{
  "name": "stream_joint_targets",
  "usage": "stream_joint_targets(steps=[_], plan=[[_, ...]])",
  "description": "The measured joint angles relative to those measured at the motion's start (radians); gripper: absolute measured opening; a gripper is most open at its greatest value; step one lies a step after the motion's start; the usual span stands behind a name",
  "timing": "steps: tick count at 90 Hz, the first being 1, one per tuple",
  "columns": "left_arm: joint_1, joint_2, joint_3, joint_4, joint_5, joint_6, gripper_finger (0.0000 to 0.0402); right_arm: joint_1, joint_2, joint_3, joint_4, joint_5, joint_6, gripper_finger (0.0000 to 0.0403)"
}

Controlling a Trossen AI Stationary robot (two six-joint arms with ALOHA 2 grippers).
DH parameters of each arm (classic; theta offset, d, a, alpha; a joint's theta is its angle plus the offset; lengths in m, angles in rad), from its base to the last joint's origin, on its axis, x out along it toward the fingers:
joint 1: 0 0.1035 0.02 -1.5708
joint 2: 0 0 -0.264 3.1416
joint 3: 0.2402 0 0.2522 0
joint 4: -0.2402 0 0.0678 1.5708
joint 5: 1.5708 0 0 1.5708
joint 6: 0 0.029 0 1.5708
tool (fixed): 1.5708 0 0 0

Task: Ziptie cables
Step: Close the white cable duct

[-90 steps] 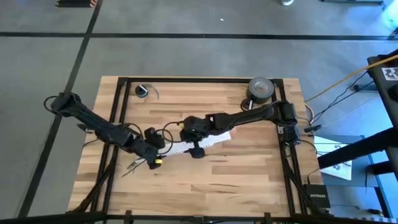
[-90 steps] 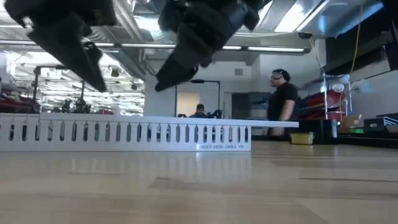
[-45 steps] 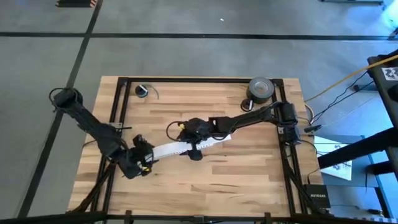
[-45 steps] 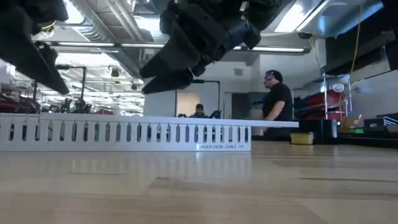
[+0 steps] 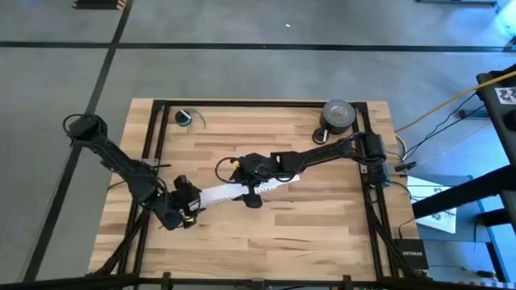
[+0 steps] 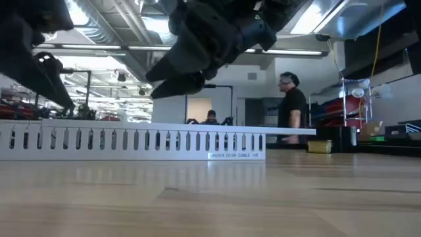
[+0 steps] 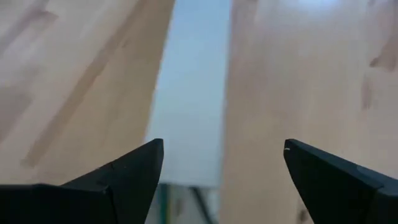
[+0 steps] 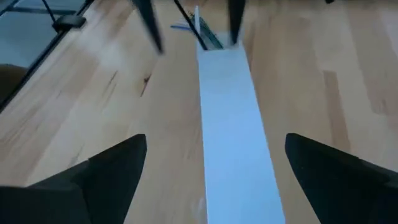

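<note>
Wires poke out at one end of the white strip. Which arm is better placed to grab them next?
Probably left. The left gripper hovers open at the end of the white slotted strip where the cables stick out. The right gripper, also open, sits over the strip's middle, farther from them.
</note>
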Motion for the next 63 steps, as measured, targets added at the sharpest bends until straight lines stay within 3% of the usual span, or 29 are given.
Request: stream_joint_targets(steps=[21,35,47,63], plan=[[0.021,0.000,0.000,-0.073,0.012,0.000,0.0318,0.000,0.047,0.000,0.000,-0.002,-0.023,0.0372],[0.021,-0.011,0.000,-0.080,0.118,-0.001,0.0318,0.000,0.057,0.000,-0.001,-0.016,-0.023,0.0372],[0.036,-0.093,0.000,-0.117,0.195,0.033,0.0316,0.000,0.058,0.000,0.002,-0.018,-0.026,0.0372],[0.066,-0.193,-0.032,-0.173,0.174,0.075,0.0314,0.000,0.058,0.000,0.010,-0.018,-0.025,0.0372]])
